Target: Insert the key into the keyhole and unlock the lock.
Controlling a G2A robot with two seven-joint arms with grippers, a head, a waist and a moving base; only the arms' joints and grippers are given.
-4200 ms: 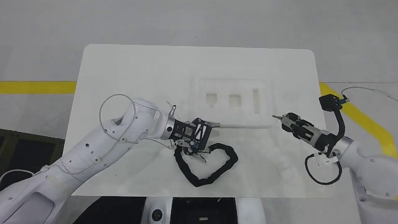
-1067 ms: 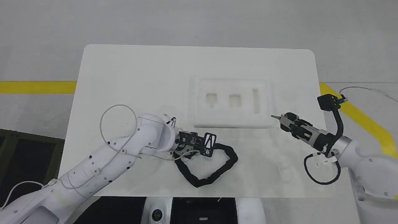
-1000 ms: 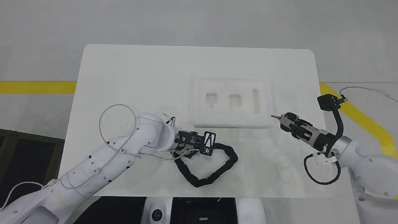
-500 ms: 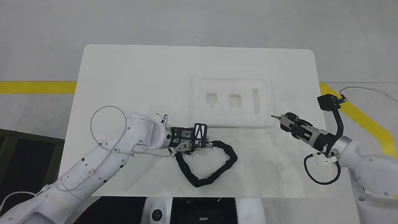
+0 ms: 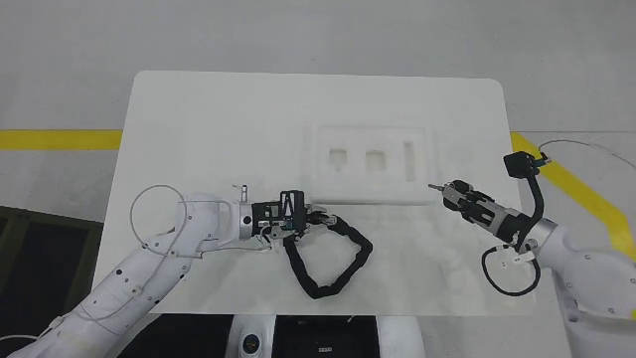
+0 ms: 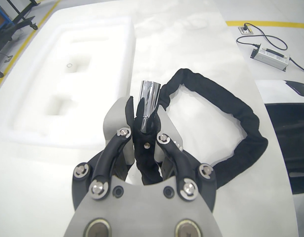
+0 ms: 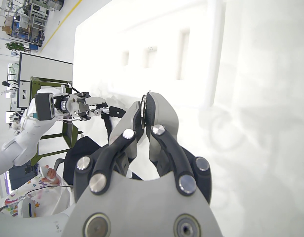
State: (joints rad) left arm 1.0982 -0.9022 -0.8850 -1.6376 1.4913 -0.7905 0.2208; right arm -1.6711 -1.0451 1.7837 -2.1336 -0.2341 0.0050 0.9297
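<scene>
The left claw [image 6: 145, 114] is pinching the chrome end of the lock [image 6: 250, 124]. The right claw [image 7: 145, 115] is pinching the key [image 7: 142, 107], well apart.

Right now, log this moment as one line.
left hand: shut on chain lock | right hand: shut on key | status: key not yet inserted, hands apart

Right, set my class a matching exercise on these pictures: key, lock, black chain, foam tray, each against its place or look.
1 key
2 lock
3 black chain
4 foam tray

A looped on the table
B white, with three cut-outs
C in the jaws of the right gripper
D in the jaws of the left gripper, chrome end forward

Pairs: 1-C, 2-D, 3-A, 4-B
</scene>
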